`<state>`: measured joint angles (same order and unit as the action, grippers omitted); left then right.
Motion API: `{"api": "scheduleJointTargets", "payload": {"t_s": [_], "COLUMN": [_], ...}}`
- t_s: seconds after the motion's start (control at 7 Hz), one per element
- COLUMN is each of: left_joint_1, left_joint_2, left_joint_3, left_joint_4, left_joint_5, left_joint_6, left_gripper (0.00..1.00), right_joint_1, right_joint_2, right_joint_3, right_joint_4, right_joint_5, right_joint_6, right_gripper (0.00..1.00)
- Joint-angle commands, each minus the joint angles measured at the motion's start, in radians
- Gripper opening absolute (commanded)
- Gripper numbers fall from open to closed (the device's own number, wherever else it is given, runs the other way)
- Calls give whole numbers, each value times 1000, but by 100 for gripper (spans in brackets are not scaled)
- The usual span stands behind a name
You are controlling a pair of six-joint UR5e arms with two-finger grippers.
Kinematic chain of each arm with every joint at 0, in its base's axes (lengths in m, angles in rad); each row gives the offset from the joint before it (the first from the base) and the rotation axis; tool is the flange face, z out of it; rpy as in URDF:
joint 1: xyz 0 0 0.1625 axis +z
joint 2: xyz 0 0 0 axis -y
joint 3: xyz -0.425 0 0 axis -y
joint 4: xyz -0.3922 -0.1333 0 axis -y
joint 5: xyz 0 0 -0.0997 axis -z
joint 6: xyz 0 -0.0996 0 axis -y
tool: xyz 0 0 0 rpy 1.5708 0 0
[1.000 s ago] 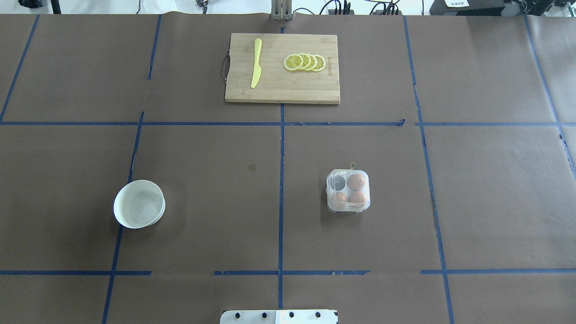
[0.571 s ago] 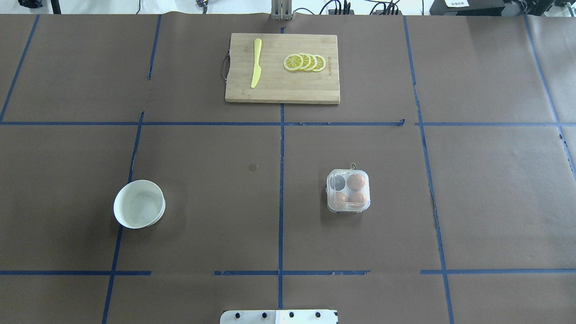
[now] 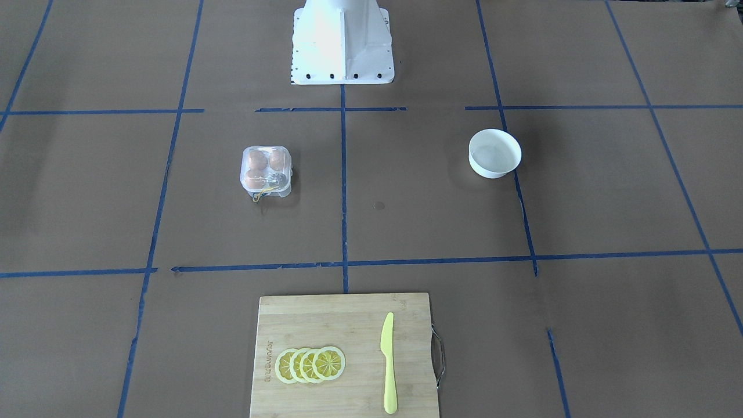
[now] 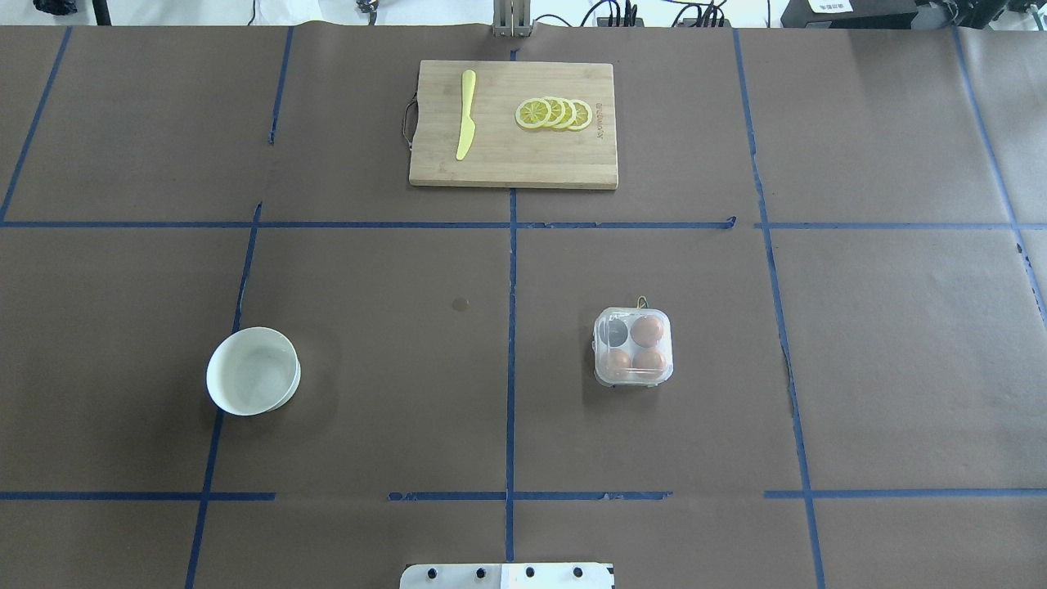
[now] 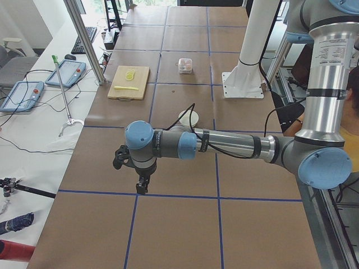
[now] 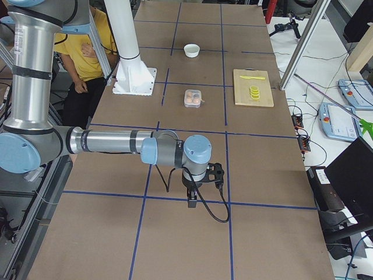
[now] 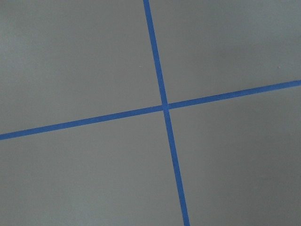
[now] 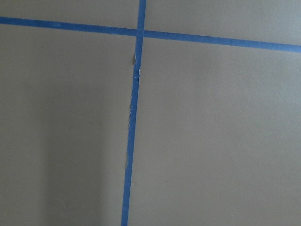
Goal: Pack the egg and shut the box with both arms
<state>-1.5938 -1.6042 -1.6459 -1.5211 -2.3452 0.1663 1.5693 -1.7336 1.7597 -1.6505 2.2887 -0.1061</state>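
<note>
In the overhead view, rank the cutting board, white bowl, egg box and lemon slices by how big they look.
Largest: cutting board.
Then white bowl and egg box, too alike to rank.
Smallest: lemon slices.

Brown paper-covered table (image 4: 368,393), gridded with blue tape lines (image 4: 511,327).
Measured from the white base block (image 4: 507,576) at the near edge: clear box (image 4: 633,347) ahead and to the right, white bowl (image 4: 252,382) ahead and to the left, wooden cutting board (image 4: 507,168) straight ahead, near the far edge.
</note>
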Motion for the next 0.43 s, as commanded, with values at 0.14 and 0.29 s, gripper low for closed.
{"api": "scheduleJointTargets", "payload": {"t_s": [0.14,0.29], "left_joint_1": [0,0], "left_joint_2": [1,1], "left_joint_3": [-8,-8], "left_joint_4": [1,1], "left_joint_5": [1,1], "left_joint_6": [-1,-1], "left_gripper": [100,100], "right_joint_1": [0,0], "right_joint_2": [0,0], "right_joint_3": [1,1], "right_joint_4": [0,0], "right_joint_5": [2,2], "right_joint_6": [0,2], "right_gripper": [100,100]}}
